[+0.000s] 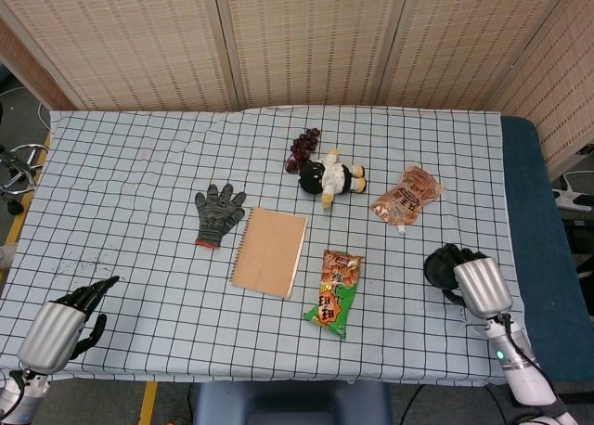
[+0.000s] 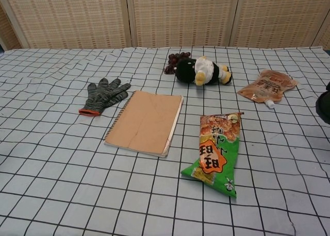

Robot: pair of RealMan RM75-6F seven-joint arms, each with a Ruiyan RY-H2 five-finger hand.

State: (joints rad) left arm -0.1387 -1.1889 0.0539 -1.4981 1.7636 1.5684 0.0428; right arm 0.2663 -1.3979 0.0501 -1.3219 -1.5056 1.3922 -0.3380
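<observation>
My left hand (image 1: 63,325) hovers at the near left corner of the checked tablecloth (image 1: 139,165), dark fingers stretched forward and apart, holding nothing. My right hand (image 1: 462,275) is over the near right part of the cloth, dark fingers curled around a round black object. In the chest view only a dark sliver of the right hand (image 2: 325,104) shows at the right edge. Nearest to it are a green and orange snack bag (image 1: 334,292) (image 2: 219,153) on its left and an orange pouch (image 1: 406,195) (image 2: 268,86) beyond it.
A brown spiral notebook (image 1: 269,251) (image 2: 146,121) lies mid-table with a grey knit glove (image 1: 217,213) (image 2: 103,95) to its left. Behind are a black and white plush toy (image 1: 332,177) (image 2: 201,71) and dark grapes (image 1: 302,148) (image 2: 175,58). Wicker screens stand behind the table.
</observation>
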